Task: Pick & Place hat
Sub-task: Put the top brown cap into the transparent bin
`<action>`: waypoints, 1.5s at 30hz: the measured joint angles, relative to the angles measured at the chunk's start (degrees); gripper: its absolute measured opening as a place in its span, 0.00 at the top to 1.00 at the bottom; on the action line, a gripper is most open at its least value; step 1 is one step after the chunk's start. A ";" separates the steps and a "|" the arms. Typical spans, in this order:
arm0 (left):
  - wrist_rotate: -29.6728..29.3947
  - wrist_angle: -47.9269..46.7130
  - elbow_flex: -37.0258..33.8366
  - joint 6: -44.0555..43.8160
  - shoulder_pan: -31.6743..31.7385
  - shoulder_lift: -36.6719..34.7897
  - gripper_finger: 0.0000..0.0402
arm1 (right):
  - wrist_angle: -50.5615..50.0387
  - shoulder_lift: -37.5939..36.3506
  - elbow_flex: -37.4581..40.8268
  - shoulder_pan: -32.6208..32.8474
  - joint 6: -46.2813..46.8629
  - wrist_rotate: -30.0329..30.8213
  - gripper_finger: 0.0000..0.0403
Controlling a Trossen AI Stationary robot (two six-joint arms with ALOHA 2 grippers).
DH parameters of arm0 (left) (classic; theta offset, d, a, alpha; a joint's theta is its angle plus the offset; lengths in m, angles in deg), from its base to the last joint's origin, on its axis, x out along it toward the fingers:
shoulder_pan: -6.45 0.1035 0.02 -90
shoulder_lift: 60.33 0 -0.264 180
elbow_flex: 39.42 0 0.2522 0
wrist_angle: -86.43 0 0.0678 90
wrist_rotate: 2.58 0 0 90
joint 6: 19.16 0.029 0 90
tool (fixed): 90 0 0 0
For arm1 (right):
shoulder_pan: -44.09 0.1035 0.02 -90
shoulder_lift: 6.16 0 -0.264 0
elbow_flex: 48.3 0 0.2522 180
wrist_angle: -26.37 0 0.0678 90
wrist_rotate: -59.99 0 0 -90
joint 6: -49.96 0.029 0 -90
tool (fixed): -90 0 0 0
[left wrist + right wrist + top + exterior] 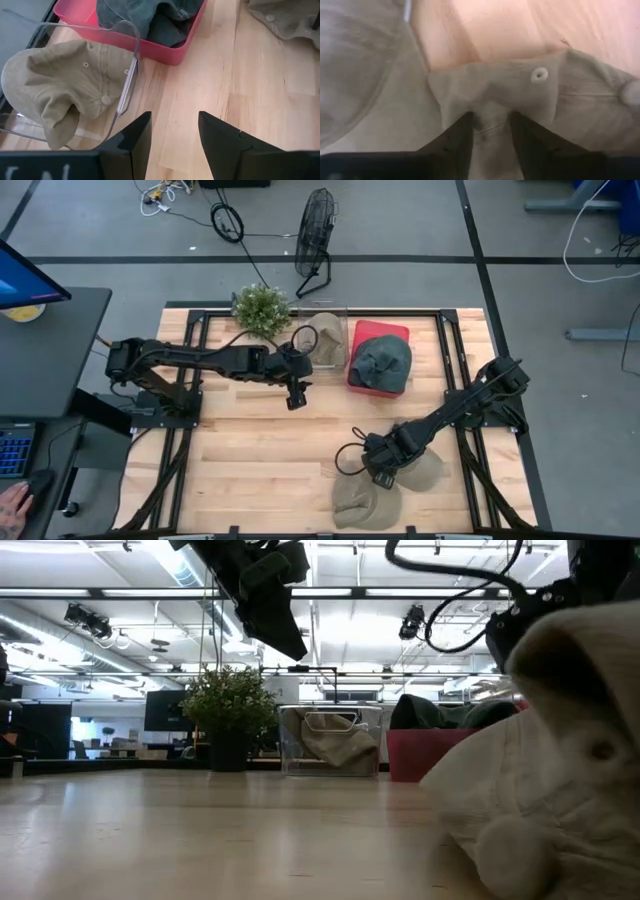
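Khaki hat at table's near edge; right gripper pinches a fold. Left gripper open, empty, beside bins. Risk: thin fabric slipping free on lift.

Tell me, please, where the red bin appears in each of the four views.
High view: red bin at the table's far side, right of the clear bin, with a dark green hat inside.
Low view: red wall at centre-right, behind the beige hat.
Left wrist view, top centre.
Right wrist view: not in it.
Shared landmark: the clear bin beside it.
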 joint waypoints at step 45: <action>16.77 16.44 -0.07 3.23 -14.39 9.98 0.53 | 6.36 -7.57 -7.25 1.14 -97.61 10.70 1.00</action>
